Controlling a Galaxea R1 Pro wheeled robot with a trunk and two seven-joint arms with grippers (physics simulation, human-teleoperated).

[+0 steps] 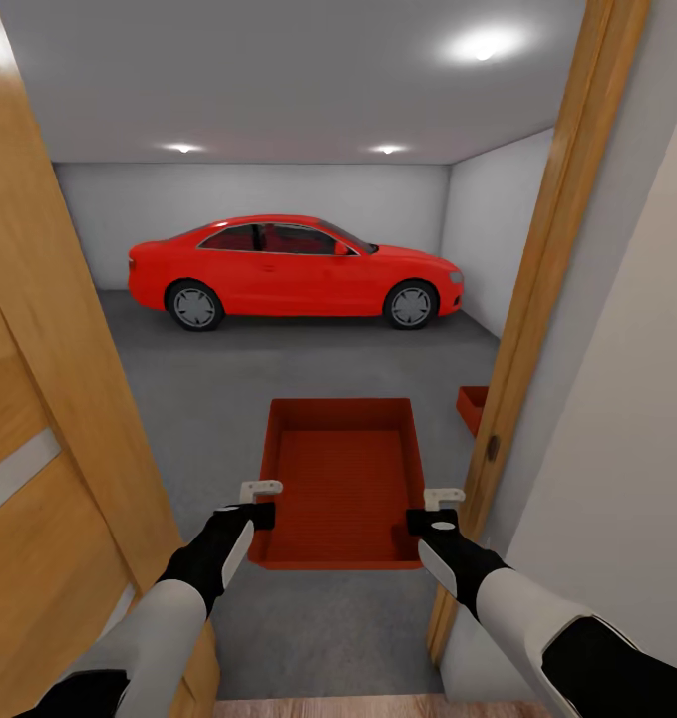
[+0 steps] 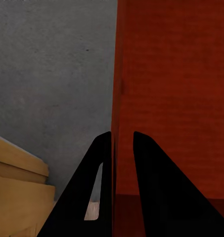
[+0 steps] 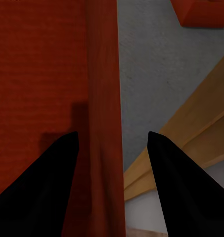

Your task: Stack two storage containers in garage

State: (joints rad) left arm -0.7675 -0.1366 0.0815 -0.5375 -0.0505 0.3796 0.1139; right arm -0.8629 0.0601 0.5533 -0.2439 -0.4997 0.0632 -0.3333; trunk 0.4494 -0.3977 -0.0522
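Storage container (image 1: 343, 479) number one hangs between our two grippers in the doorway, open top up, its ribbed inside facing the head camera. Our left gripper (image 1: 261, 502) pinches the container's left wall near the close corner: in the left wrist view the two black fingers (image 2: 99, 168) sit close together with the thin red wall (image 2: 113, 98) between them, so it is clamped on that wall. Our right gripper (image 1: 438, 506) straddles the right wall the same way — in the right wrist view the fingers (image 3: 47, 177) stand wider apart with the red wall (image 3: 104, 98) between them, one finger inside and one outside; we cannot tell whether the pads actually press it.

Outward from there, the dark grey floor (image 1: 208, 399) of the garage lies under and beyond the container. At about two o'clock from the held box, low beside the door frame (image 1: 537, 299), the second storage container (image 1: 472, 407) sits on the concrete, partly cut off by the frame; its corner also shows in the right wrist view (image 3: 201, 12). The open wooden door (image 1: 39, 399) stands at nine o'clock. At twelve o'clock, well apart, a red car (image 1: 296, 271) stands side-on against the white back wall (image 1: 258, 189) — ceiling spotlights (image 1: 483, 43) glow above it.
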